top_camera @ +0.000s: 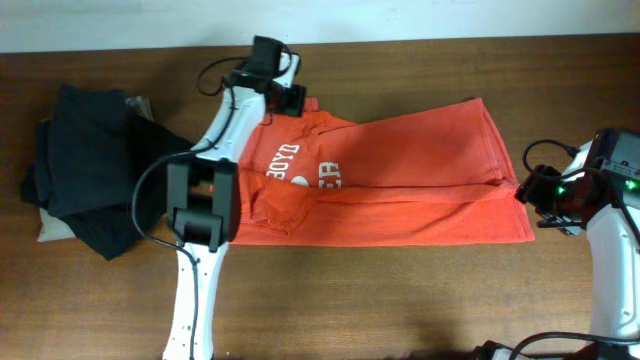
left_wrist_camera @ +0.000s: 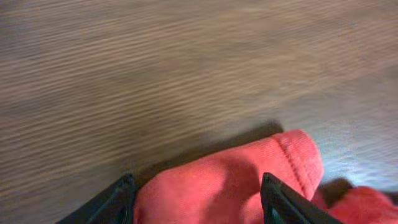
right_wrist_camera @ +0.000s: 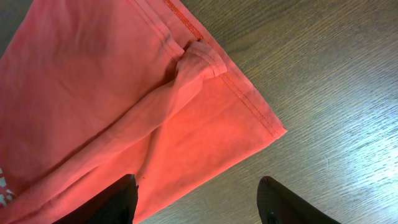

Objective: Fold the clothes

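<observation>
Across the middle of the tabletop (top_camera: 400, 300), running toward its right edge, lies the T-shirt (top_camera: 420, 170): red-orange, mostly flat, its long side parallel to the far edge. White lettering (top_camera: 300, 170) shows near the shirt's left end, partly lost in folds. A raised crease runs lengthwise from the lettering to the hem on the right.

Left arm: reaches from the near edge up to the far edge. You'll find the left gripper (top_camera: 292, 100) at the shirt's far left corner. In the wrist view its fingers (left_wrist_camera: 121, 199) stand wide apart, with a rounded, stitched bulge of red cloth lying on the wood between them. Nothing is pinched. You cannot tell from here whether the cloth brushes the pads.

Right arm: stands at the right edge. The right gripper (top_camera: 527, 192) sits just beside the hem end of the shirt. Its jaws are wide and hold nothing. In the wrist view one finger (right_wrist_camera: 124, 199) is over the cloth and the other is over bare wood, with the hem corner (right_wrist_camera: 273, 127) just ahead of them. The crease ends in a small bunched fold at the hem, close to that corner.

Near the left edge there is a heap of black garments (top_camera: 90, 160), apart from the shirt, with the left arm crossing between the two. A bit of beige cloth (top_camera: 48, 232) shows under the heap on the near side.
</observation>
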You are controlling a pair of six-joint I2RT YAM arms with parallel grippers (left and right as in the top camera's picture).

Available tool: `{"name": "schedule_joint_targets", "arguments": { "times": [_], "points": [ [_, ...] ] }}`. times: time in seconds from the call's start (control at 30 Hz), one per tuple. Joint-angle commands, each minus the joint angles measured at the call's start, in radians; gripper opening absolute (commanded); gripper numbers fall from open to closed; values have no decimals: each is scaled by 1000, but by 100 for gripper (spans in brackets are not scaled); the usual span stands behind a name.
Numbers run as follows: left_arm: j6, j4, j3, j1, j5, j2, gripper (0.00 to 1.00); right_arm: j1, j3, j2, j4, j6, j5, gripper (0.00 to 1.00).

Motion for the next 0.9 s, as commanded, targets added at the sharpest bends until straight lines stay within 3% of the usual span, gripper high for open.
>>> {"name": "schedule_joint_targets", "arguments": {
  "times": [0.0,0.27,0.6,0.63,0.67,0.7,0.73,0.87],
  "points": [
    [49,21,5,-47,-42,48,64,-4,9,4,-1,-3,-2,66],
    [48,18,119,-53,-61,50,67,-4,9,4,0,-3,-1,66],
    [49,-71,120,-60,-61,91,67,-4,9,4,0,-3,-1,66],
    [49,-71,120,-60,-61,100,59,-4,9,5,0,-3,-1,66],
    [50,-71,120,-60,-62,104,38,-4,9,4,0,-3,-1,66],
    [49,-65,120,-59,-61,105,7,-4,9,4,0,-3,-1,66],
    [48,-55,123,-58,-61,103,0,-4,9,4,1,-3,-1,62],
    [23,-53,199,-57,-62,101,0,-4,9,4,21,-3,-2,56]
  ]
}}
